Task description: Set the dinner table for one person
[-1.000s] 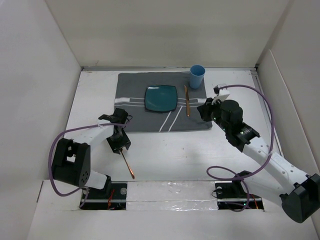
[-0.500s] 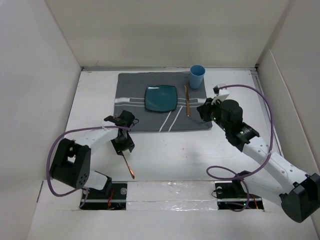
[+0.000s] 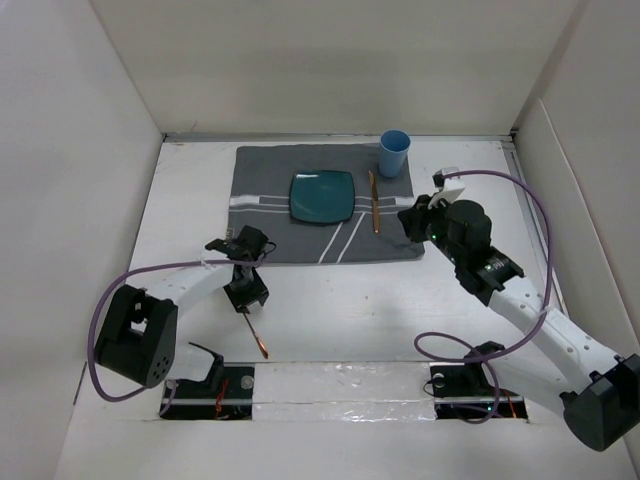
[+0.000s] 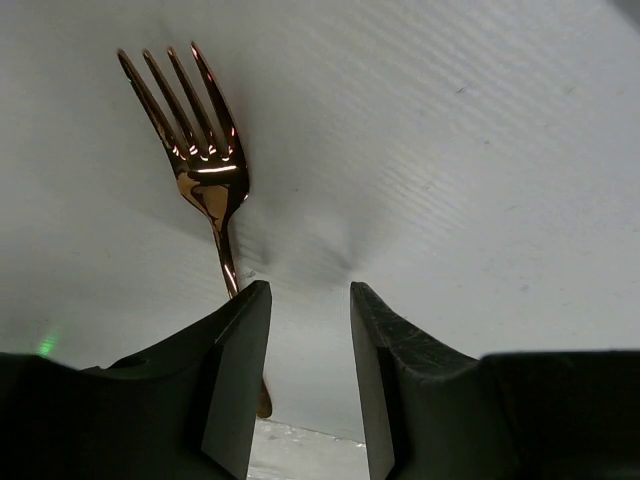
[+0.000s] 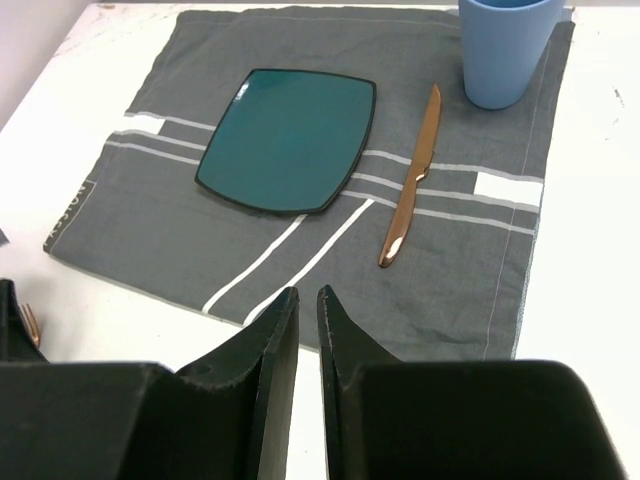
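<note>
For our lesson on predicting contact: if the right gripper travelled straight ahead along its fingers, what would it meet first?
Probably nothing close by: the right gripper points nearly level and would pass high over the near edge of the grey placemat; depth is uncertain.

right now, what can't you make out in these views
Left wrist: the fork's lower handle is hidden behind a finger of the left gripper, so contact is unclear.
Right wrist: the blue cup's rim is cut off by the top edge.
Right wrist: the print on the placemat's left hem is too small to read.
Right wrist: only a slit shows between the right gripper's fingers; fully shut or not is unclear.
</note>
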Robot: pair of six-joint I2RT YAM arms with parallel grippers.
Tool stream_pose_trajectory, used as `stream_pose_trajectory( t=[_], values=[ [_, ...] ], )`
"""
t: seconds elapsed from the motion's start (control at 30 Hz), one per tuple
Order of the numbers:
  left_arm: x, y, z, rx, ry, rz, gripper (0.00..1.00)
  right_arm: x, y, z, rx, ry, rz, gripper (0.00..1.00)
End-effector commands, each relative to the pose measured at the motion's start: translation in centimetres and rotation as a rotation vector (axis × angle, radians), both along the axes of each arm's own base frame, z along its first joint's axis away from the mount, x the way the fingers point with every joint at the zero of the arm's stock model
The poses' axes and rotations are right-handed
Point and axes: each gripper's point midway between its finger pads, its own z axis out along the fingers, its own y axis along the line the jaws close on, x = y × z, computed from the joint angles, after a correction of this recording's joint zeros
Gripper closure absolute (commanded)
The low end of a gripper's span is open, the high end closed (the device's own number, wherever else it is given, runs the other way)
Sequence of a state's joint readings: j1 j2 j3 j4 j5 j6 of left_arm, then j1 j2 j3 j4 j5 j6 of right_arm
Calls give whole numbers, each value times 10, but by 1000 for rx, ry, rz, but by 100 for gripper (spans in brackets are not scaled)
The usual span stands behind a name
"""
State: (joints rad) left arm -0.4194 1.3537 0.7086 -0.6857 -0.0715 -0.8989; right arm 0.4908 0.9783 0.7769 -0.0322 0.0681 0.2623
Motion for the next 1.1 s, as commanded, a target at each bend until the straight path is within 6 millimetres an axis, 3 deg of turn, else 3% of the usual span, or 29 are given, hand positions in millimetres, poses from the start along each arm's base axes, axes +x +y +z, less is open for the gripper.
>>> stream_pose_trajectory(
  t=[0.0,0.13,0.2,0.33,0.43,0.53,0.73,0.93,0.97,1.0,1.03,1.07],
  values=[
    [17,10,25,65,-83,21,65,4,5,11,22,-30,18,81],
    [31,10,39,68,-149,17,65,3,5,14,29,-41,26,81],
    [36,19,52,117,-180,35,65,2,6,13,32,-41,30,81],
    [2,21,35,103,-51,54,65,1,7,14,35,-39,37,81],
    [-3,11,35,43,-42,86,65,-2,5,19,42,-53,36,81],
    [-18,4,24,-7,-8,115,65,-3,3,20,43,-58,27,81],
    [-17,2,40,-111,-162,218,70,-3,8,17,48,-48,52,81],
    [-6,3,52,-120,-249,189,73,-8,11,22,58,-57,79,81],
    [17,6,75,-87,-338,168,74,-9,11,20,58,-57,79,81],
    [29,6,89,-81,-389,142,74,-10,15,20,67,-57,104,85],
    [47,5,125,-90,-500,117,74,-12,24,21,76,-68,145,95],
    [56,5,146,-94,-565,101,74,-14,32,18,74,-60,174,100]
  ],
)
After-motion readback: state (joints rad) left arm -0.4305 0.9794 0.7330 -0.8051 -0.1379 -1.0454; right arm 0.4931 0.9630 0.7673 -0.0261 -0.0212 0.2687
